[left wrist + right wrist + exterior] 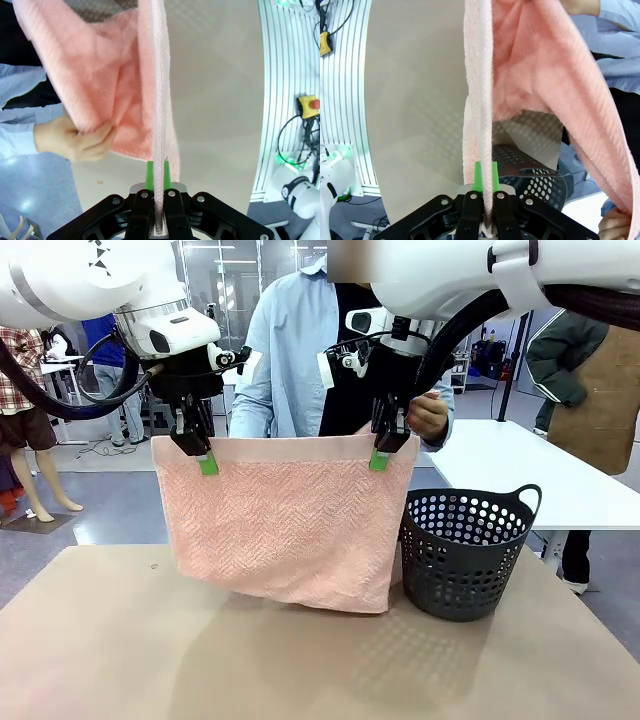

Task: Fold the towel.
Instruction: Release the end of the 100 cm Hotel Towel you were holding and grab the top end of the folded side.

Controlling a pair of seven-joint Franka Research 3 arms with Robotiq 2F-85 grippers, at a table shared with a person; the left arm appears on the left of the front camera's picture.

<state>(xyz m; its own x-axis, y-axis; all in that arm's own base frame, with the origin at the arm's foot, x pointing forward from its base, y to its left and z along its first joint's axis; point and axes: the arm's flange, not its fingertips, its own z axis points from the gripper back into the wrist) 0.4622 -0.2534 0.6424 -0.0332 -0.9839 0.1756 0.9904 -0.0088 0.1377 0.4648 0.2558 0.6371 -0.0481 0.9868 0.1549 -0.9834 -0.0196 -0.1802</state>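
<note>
1. The left gripper [207, 462] is clenched on the towel's [285, 530] top left corner; hold it level with the other gripper.
2. The towel hangs over the table [120, 640], its far layer in the person's hand [70, 140]; match the edges, without slack.
3. The right gripper [381, 456] clamps the right corner, near the basket [465, 560]; steer clear of it.

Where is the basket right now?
Front view: the dark grey perforated basket stands on the table at the robot's right, just beside the hanging pink towel.

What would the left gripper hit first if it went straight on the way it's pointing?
The left gripper, shut on the towel, points down; past the hanging towel it would likely meet the table.
</note>
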